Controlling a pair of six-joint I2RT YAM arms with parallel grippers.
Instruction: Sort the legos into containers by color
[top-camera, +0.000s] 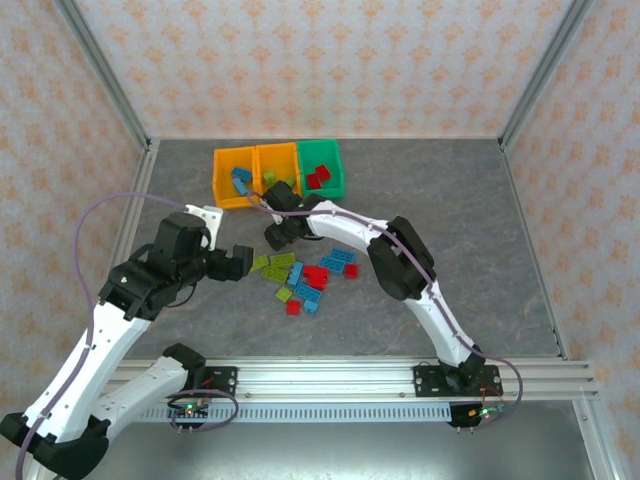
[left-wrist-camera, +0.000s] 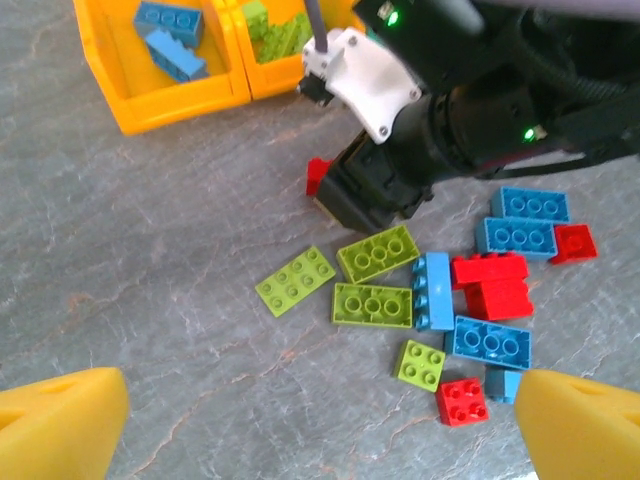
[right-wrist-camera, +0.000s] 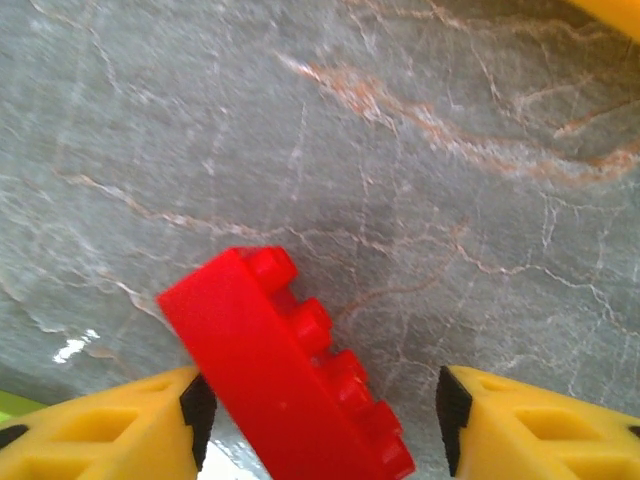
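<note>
Top view: three bins (top-camera: 222, 180) stand in a row at the far side of the tabletop (top-camera: 450, 230); loose legos (top-camera: 305, 275) lie in a pile near its middle.
Left wrist view: blue bricks (left-wrist-camera: 170, 40) lie inside an orange bin (left-wrist-camera: 170, 100); left fingers (left-wrist-camera: 60, 425) are spread wide and hold nothing.
Right wrist view: a tilted red brick (right-wrist-camera: 280, 370) sits between the right fingers (right-wrist-camera: 100, 435), touching one pad, with a gap to the other.

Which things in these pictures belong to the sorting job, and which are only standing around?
For the job: loose legos, red, blue and lime green; red brick inside the right gripper; left orange-yellow bin holding blue bricks; middle orange-yellow bin holding lime bricks; green bin holding red bricks.
Not for the job: stone-patterned table; aluminium rail; purple cable; wallpapered walls.
</note>
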